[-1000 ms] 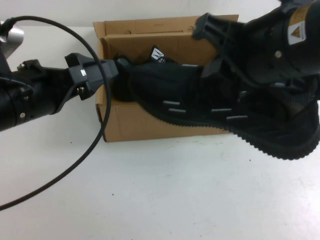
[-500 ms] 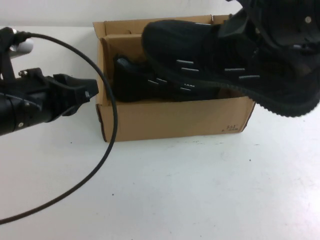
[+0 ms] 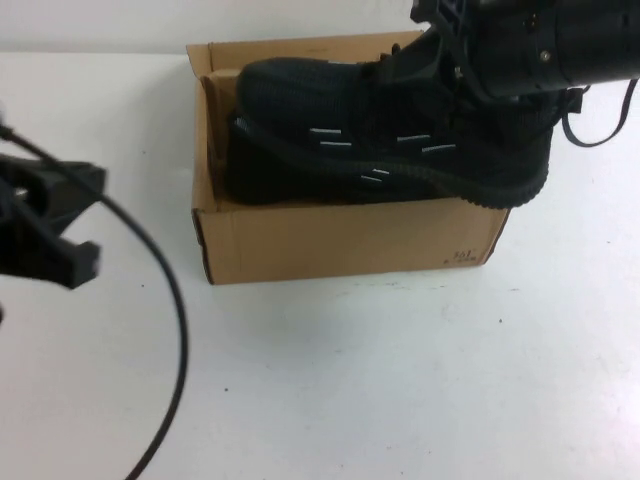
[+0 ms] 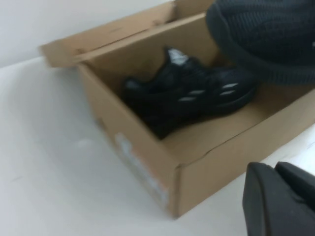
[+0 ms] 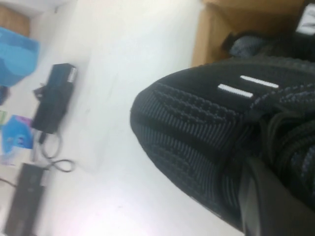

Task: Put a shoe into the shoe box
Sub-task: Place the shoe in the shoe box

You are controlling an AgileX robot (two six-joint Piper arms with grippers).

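Your right gripper holds the black sneaker, jaws clamped, over the cardboard shoe box; your left gripper sits beside it, jaws closed empty.

Open shoe box sits on the white counter, lid flap up behind. One black shoe lies inside, white dashes on its side. Second shoe's toe is above the box's far end. Left end effector near the box corner, fingers together.
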